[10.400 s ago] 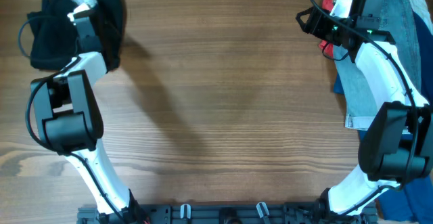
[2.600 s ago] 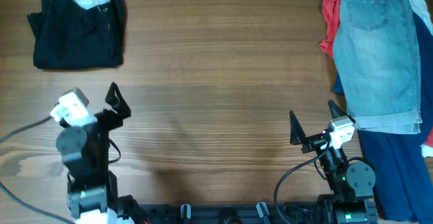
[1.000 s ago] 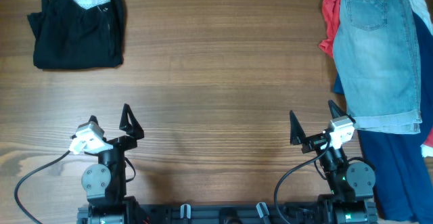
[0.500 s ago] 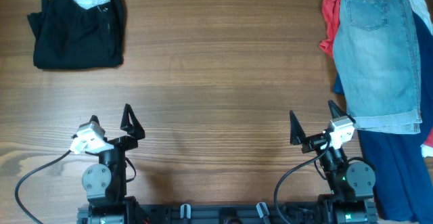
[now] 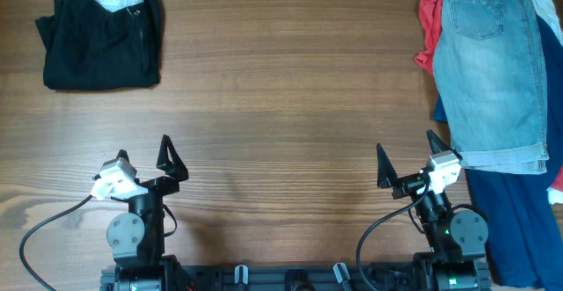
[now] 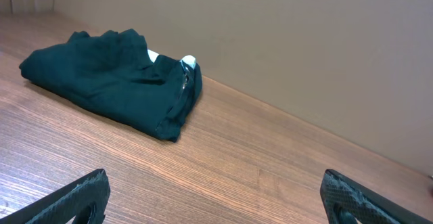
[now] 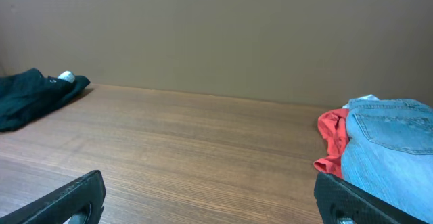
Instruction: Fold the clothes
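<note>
The clothes (image 5: 101, 36), a black garment with a white label at its top edge, lie folded into a compact rectangle at the table's far left corner. They also show in the left wrist view (image 6: 111, 82) and, small, at the left of the right wrist view (image 7: 34, 95). My left gripper (image 5: 143, 150) rests open near the front edge on the left, far from the garment, with bare wood between its fingers (image 6: 88, 193). My right gripper (image 5: 405, 149) is open near the front edge on the right, and nothing is between its fingers (image 7: 352, 197).
Light-blue denim shorts (image 5: 491, 71) lie on a pile at the right edge, with a red cloth (image 5: 428, 23) beneath them and dark blue fabric (image 5: 519, 221) nearer the front. A plain wall stands behind the table's far edge (image 7: 203, 92).
Both arms have drawn back from the far corners to the front edge, leaving the black garment uncovered; the left arm settled last. Nothing has moved in the last second.
</note>
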